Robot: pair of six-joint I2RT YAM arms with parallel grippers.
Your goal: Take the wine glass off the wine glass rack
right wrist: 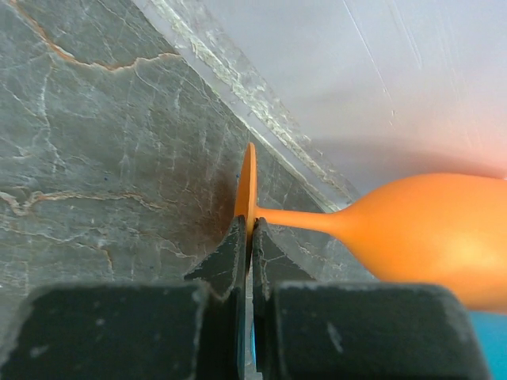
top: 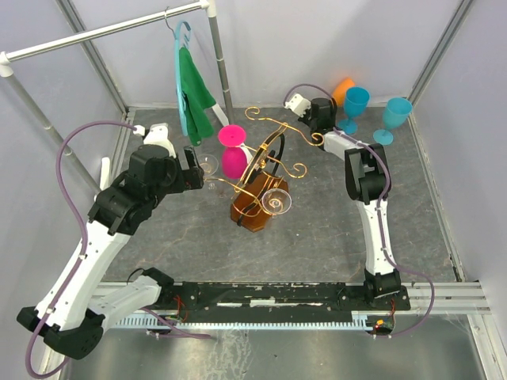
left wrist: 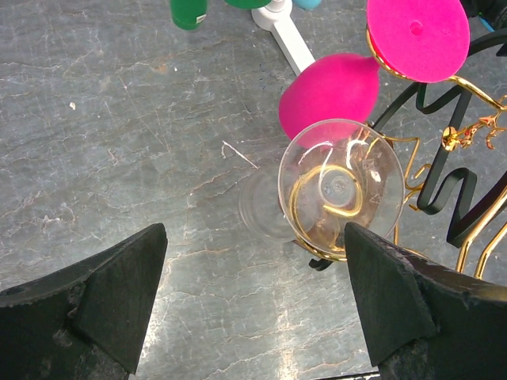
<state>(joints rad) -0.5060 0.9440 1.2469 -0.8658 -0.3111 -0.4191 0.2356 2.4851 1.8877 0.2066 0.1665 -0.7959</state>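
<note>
The gold curly-wire wine glass rack (top: 265, 162) stands mid-table on an amber base. A clear wine glass (top: 208, 165) hangs upside down from its left arm, its foot (left wrist: 341, 186) caught on a gold scroll. A pink wine glass (top: 233, 150) hangs beside it, and another clear one (top: 276, 202) hangs at the front. My left gripper (top: 200, 171) is open just left of the clear glass, which lies beyond its fingertips (left wrist: 150, 245). My right gripper (right wrist: 249, 226) is shut on the foot of an orange wine glass (right wrist: 420, 237) tilted by the back wall.
Two blue wine glasses (top: 355, 107) (top: 394, 117) stand at the back right. A green cloth on a blue hanger (top: 190, 95) hangs from the grey clothes rail (top: 103, 32) at the back left. Grey walls enclose the slate floor.
</note>
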